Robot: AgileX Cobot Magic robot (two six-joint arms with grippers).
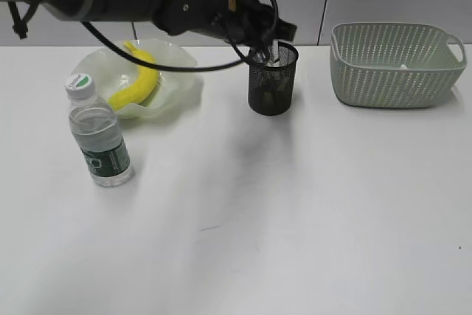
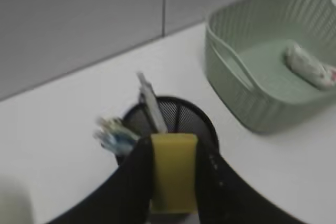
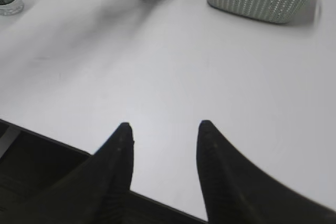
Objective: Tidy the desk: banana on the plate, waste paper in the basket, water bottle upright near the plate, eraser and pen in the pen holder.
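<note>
Yellow eraser (image 2: pixel 174 171) sits clamped in the left gripper (image 2: pixel 174 182) above the pen holder (image 2: pixel 173 121).

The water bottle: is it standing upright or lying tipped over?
Upright. The water bottle stands on its base on the desk, cap on top, near the plate.

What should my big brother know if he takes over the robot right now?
Left claw: shut on the yellow eraser, right above the pen holder.
Right claw: open, holding nothing, high over the desk's near edge.
Done: banana lies on the plate; water bottle stands upright in front of the plate; waste paper is in the basket; a pen stands in the pen holder.
Left: drop the eraser into the pen holder, then pull the left arm away.
</note>
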